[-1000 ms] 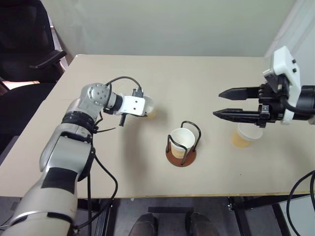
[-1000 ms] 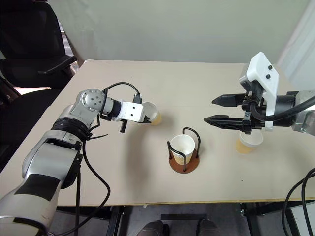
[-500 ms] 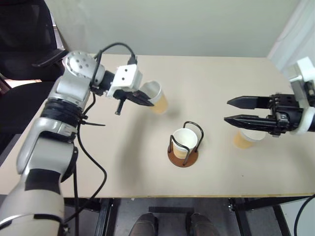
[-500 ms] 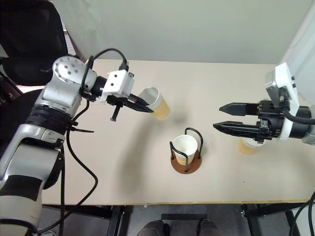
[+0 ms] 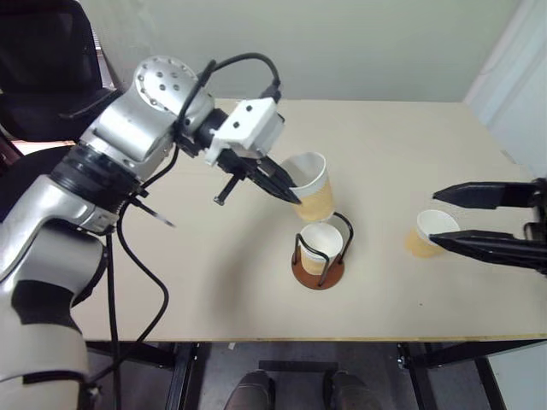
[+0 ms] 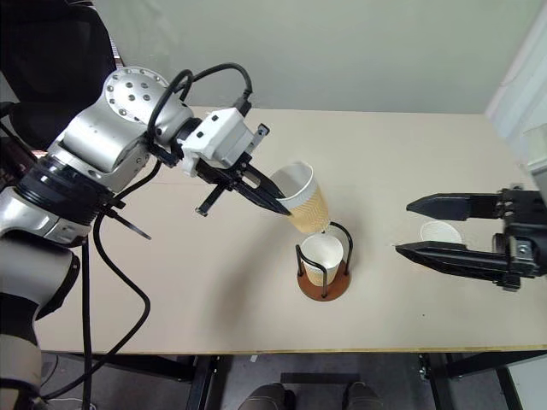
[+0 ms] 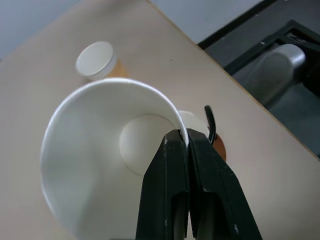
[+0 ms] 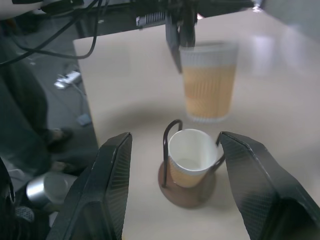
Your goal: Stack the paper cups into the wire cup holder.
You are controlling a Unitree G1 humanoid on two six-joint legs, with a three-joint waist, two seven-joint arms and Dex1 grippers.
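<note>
**Cup held over the holder, one already seated, one waiting on the table**

We see the left gripper (image 6: 284,207) clamped on the rim of a paper cup (image 6: 303,198), one black finger inside the white mouth and the other outside, as the left wrist view makes plain: the two fingers (image 7: 167,185) press together on the thin rim with the cup's white inside open toward the camera. The held cup hangs in the air, tilted, its mouth turned toward the gripper and its tan base pointing down toward the wire cup holder (image 6: 324,272). From the head views its base sits just above and slightly behind the holder's wire loops; we cannot say for sure whether it touches the wire.

The holder stands upright near the middle of the beige table (image 6: 214,282), its reddish-brown disc flat on the surface and the black loops rising around a second cup (image 6: 322,256), which sits inside them, mouth up.

A third cup (image 5: 426,232) stands on the table well to the right of the holder, mouth up. The right gripper (image 5: 441,219) hovers beside it with its jaws spread apart and nothing between them; its lower finger crosses in front of that cup in the left eye view. In the right wrist view its two fingers (image 8: 107,185) frame the holder and seated cup.
</note>
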